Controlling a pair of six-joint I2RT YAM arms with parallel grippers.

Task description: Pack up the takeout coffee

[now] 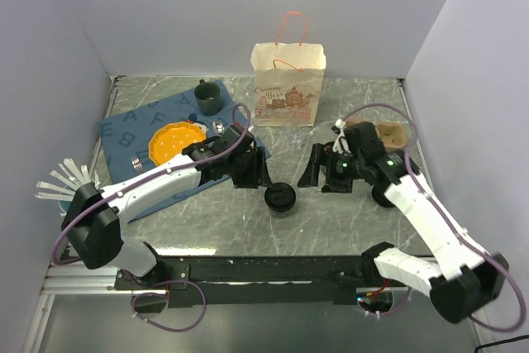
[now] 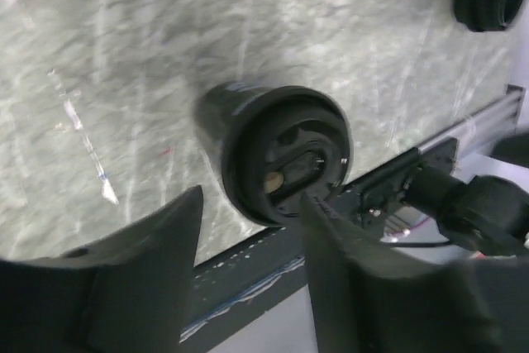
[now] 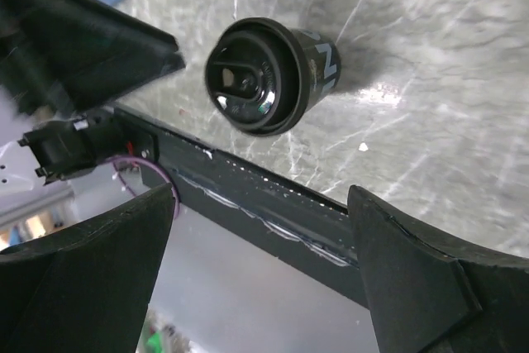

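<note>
Nearest the front edge, a lidded coffee cup (image 1: 280, 199) stands loose on the table (image 1: 207, 221). Just behind, the left gripper (image 1: 252, 175) and right gripper (image 1: 318, 174) both hang open, holding nothing. Farther back sit the brown tray (image 1: 395, 131) and paper bag (image 1: 288, 80). I think packing has hardly begun.

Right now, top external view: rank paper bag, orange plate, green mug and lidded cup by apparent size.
1. paper bag
2. orange plate
3. green mug and lidded cup: these look about alike, so not ranked.
</note>
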